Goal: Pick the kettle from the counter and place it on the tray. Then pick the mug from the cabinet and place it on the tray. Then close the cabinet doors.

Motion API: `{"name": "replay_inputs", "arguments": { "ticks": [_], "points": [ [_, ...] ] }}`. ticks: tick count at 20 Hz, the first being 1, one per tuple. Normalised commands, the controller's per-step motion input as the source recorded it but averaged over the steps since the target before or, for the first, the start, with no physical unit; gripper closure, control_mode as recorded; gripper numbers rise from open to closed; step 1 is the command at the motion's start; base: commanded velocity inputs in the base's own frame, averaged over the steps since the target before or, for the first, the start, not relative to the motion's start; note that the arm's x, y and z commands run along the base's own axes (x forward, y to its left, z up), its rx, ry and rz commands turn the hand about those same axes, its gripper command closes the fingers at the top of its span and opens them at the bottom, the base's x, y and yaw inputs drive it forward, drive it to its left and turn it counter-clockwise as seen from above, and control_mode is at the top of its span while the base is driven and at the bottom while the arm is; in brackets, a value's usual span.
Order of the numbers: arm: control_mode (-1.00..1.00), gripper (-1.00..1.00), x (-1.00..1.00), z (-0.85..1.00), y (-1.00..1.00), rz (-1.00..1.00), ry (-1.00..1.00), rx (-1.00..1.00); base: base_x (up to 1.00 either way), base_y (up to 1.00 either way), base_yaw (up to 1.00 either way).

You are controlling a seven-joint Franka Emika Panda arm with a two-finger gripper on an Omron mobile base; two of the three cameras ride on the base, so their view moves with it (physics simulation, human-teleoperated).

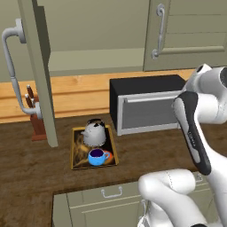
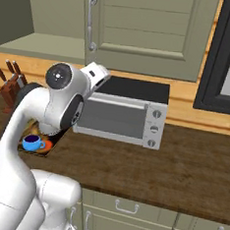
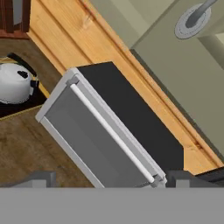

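Jaws wide apart and holding nothing, hovering above the toaster oven (image 3: pixel 109 135) with the fingertips (image 3: pixel 41 178) just poking in at the bottom of the hand view. Kettle (image 1: pixel 94 132) and mug (image 1: pixel 98 156) are both sitting on the tray (image 1: pixel 75 153) on the bench (image 1: pixel 35 177), kettle at the back and mug in front of it — so going by how things lie, the only job left is the cabinet doors.

Left door (image 1: pixel 37 66) stands swung out toward the robot, edge-on in the left base view, with its long curved bar handle (image 1: pixel 13 71) facing left. Right door (image 2: pixel 144 30) looks shut or close to it, hard to say for sure from these angles.

My guess on handling: the door is a stiff hinged panel, light to swing, nothing fragile about it. No real need to grip — a flat push on the outer face near the free edge should do it. The bar handle looks smooth and slippery, so I'd skip pinching that. Watch the knife block (image 1: pixel 34 113) sitting near the open door.
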Motion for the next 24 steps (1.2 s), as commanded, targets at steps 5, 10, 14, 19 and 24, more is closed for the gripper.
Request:
{"name": "replay_inputs", "arguments": {
  "ticks": [5,10,14,19,24],
  "points": [
    [-1.00,-1.00,-0.59,-0.15,0.52,0.00,0.00,-0.02,0.00,0.00,0.00],
    [-1.00,-1.00,-0.47,-0.17,0.75,0.00,0.00,-0.08,0.00,0.00,0.00],
    [-1.00,-1.00,-0.26,0.12,0.40,-0.08,-0.10,-0.01,0.00,0.00,0.00],
    [-1.00,-1.00,0.04,0.08,0.15,-0.14,0.01,-0.16,0.00,0.00,0.00],
    [-1.00,-1.00,-0.24,0.33,0.05,-0.12,-0.37,-0.27,0.00,0.00,0.00]
  ]
}}
